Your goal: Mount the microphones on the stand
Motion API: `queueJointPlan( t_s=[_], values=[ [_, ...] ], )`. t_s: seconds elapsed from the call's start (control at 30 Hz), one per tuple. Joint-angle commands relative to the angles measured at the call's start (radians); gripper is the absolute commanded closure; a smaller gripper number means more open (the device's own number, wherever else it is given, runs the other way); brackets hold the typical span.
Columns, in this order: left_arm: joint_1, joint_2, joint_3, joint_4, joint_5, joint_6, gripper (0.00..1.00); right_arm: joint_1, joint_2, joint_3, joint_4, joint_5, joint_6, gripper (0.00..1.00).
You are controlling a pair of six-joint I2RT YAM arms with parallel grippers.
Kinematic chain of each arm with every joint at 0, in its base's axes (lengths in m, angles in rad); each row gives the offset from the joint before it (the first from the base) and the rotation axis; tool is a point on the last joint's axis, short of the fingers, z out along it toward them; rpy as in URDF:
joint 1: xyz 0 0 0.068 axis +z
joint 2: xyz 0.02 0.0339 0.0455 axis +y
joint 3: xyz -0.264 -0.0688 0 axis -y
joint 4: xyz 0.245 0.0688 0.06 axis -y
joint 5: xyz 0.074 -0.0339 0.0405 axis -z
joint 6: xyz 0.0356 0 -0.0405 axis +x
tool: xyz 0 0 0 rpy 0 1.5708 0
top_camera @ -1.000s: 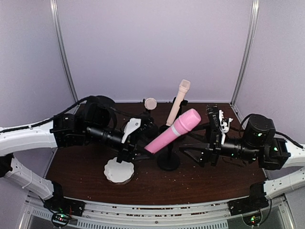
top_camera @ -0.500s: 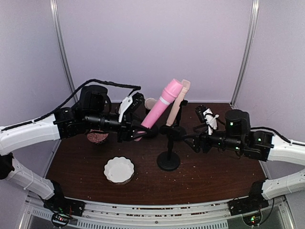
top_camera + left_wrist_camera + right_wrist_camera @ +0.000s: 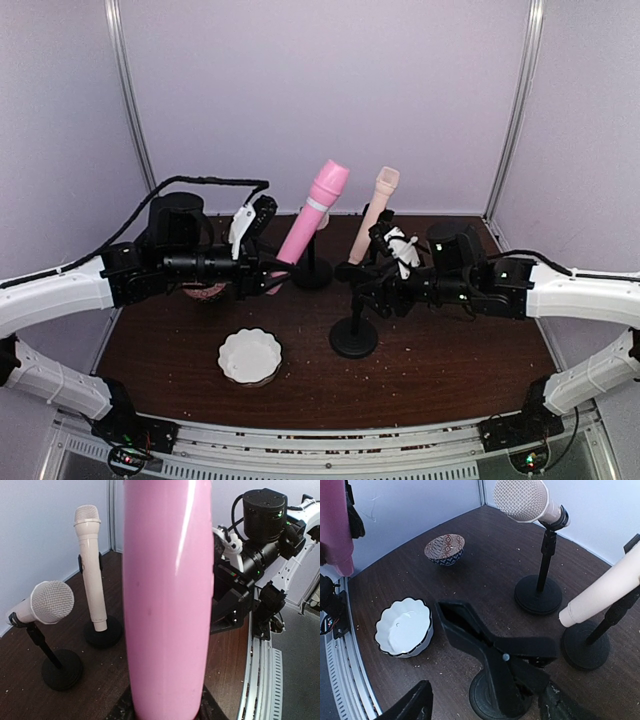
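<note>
A dark brown wooden counter (image 3: 450,365) is dotted with pale crumbs. Near its left-centre sits a white scalloped dish (image 3: 249,356), upright and empty. Farther back and to the left, apart from it, stands a small patterned bowl (image 3: 445,549) with a red-brown inside. Pale lilac walls (image 3: 320,90) close the far side, with metal posts (image 3: 130,110) in the corners.

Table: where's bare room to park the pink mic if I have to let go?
Best patch: the near right of the table, between the empty stand and the right edge. A smaller one lies near left, left of the white bowl. The middle and back are crowded: that stand, two loaded ones behind it, and the held pink mic.
</note>
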Motion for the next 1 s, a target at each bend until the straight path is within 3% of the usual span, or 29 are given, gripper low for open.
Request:
queueJointPlan(
  t_s=[0.0, 0.37, 0.97],
  values=[
    [0.002, -0.008, 0.022, 0.059, -0.082, -0.044, 1.0, -0.005, 0.03, 0.061, -0.019, 0.013, -0.045, 0.27],
    [0.005, -0.008, 0.023, 0.031, -0.187, -0.026, 1.0, 0.09, 0.023, 0.112, -0.105, 0.047, -0.034, 0.37],
    [0.013, -0.004, 0.027, 0.016, -0.104, 0.023, 1.0, 0.141, 0.005, 0.192, -0.28, 0.098, -0.041, 0.45]
  ],
)
